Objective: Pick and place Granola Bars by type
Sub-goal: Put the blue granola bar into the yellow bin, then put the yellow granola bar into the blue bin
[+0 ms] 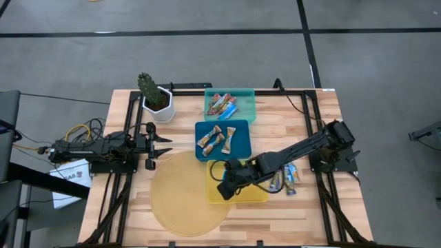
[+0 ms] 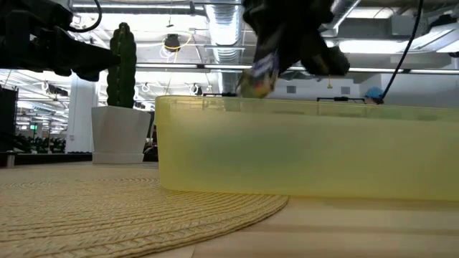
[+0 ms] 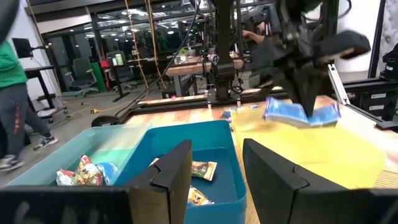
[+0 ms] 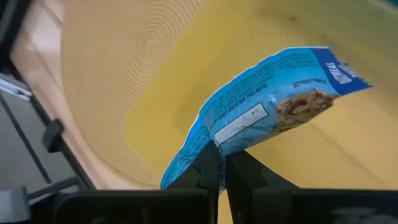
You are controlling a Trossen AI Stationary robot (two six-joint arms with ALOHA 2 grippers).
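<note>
The right gripper (image 4: 217, 163) has its jaws pinched nearly closed around the middle of a shiny blue-white wrapped granola bar (image 4: 267, 121), which hangs just above the shallow yellow plastic tray (image 1: 258, 194). It could slip or swing past that tray's rim onto the round woven mat (image 1: 179, 203) beside the tray. The left gripper (image 1: 160, 147) waits with jaws apart beyond the mat, well apart from the tray.
</note>
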